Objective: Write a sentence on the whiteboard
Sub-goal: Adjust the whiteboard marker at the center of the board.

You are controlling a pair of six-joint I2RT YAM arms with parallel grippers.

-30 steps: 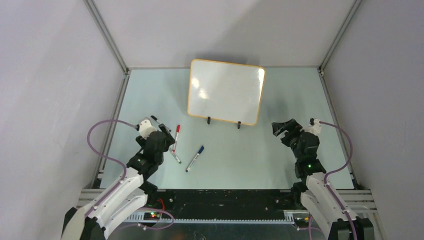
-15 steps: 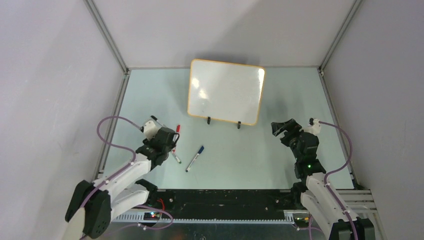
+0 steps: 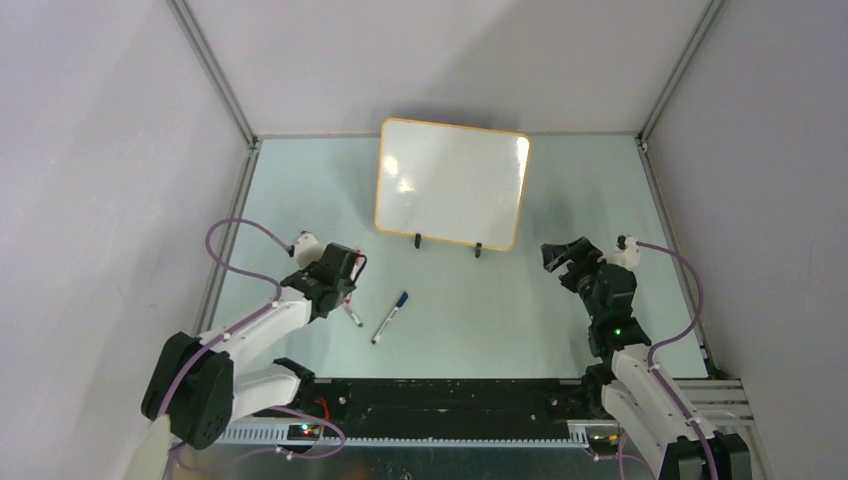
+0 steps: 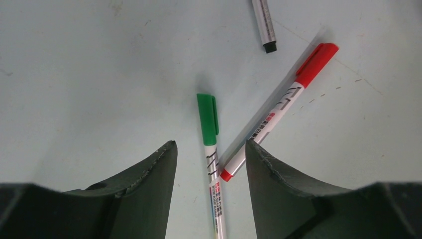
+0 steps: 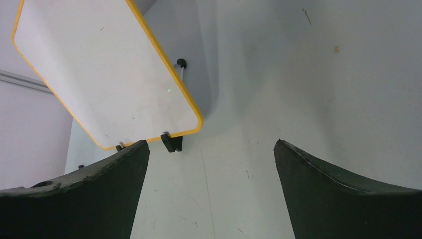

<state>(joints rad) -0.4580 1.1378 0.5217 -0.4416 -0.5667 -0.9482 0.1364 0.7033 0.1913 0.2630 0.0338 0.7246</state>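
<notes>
The whiteboard (image 3: 452, 183) stands tilted on two black clip feet at the back middle of the table. It also shows in the right wrist view (image 5: 99, 69). Its face is blank: no lettering of the sentence shows. My left gripper (image 3: 345, 280) is open and low over a cluster of markers. In the left wrist view, a green-capped marker (image 4: 208, 117) lies between the open jaws of the left gripper (image 4: 209, 147), untouched. A red-capped marker (image 4: 291, 94) lies crossed beside it. My right gripper (image 3: 555, 257) is open and empty, right of the board's feet; the right wrist view shows the same (image 5: 209, 144).
A blue-capped marker (image 3: 390, 316) lies on the table right of the left gripper. A grey marker with a black end (image 4: 265, 30) lies beyond the red one. Grey enclosure walls and metal rails (image 3: 225, 230) bound the pale green table.
My left arm has come down over the markers, covering most of the red-capped one. The right arm and the whiteboard have not moved.
</notes>
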